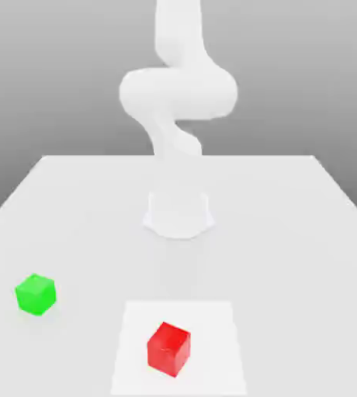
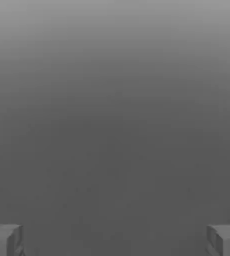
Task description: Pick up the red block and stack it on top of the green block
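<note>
A: Red block (image 1: 168, 350) first, where is it sitting?

B: It is resting on the tabletop (image 1: 290, 233), on a slightly paler square patch (image 1: 213, 326) nearest the camera in the exterior view, well out from the arm's round base (image 1: 178, 213). Nothing is touching it.

A: And the green block (image 1: 35, 295)?

B: It is lying toward the exterior view's left of the red block, well apart from it and a little nearer the base. Both cubes are standing flat, so stacking should be a matter of squaring one over the other.

A: What are the fingers doing?

B: In the hand view the gripper (image 2: 115, 240) is showing one grey fingertip (image 2: 4, 240) at each side with a wide gap between, so they are spread fully and gripping nothing. They are framing plain grey, not a cube, so the hand is probably not aimed at the block.

A: So which step is this?

B: I judge it is the very start: the arm (image 1: 178, 85) is rearing up above its base, and the reach toward the red block is not yet begun.
</note>
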`<state>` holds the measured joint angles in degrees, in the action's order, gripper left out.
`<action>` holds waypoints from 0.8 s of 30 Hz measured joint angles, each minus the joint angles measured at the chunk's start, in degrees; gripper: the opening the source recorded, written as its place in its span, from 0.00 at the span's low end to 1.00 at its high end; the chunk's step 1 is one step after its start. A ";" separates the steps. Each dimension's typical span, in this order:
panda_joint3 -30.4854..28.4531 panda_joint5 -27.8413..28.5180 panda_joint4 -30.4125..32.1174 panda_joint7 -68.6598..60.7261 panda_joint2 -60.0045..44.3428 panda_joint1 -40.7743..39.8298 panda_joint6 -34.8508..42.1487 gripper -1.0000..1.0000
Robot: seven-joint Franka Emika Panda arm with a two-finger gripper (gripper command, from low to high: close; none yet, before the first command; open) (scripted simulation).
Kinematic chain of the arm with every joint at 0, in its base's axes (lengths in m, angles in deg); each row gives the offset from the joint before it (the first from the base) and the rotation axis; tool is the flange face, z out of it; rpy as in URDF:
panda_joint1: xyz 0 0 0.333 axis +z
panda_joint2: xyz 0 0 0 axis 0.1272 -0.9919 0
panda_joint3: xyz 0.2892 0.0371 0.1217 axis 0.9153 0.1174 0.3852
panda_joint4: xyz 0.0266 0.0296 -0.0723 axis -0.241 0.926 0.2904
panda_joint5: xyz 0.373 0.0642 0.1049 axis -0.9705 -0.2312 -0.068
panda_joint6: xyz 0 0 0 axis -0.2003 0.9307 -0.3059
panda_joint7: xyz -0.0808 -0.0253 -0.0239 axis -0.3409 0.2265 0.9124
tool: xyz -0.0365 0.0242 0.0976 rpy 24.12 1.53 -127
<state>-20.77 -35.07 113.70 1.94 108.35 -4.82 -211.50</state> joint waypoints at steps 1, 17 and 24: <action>-1.03 -0.15 0.68 -2.60 -2.08 1.04 -0.96 0.50; -12.40 -5.48 10.75 -43.35 -33.12 11.95 -15.07 0.50; -12.45 -5.14 15.19 -59.16 -46.26 11.49 -21.32 0.50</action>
<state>-33.22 -40.21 128.89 -57.22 62.09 6.67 -232.82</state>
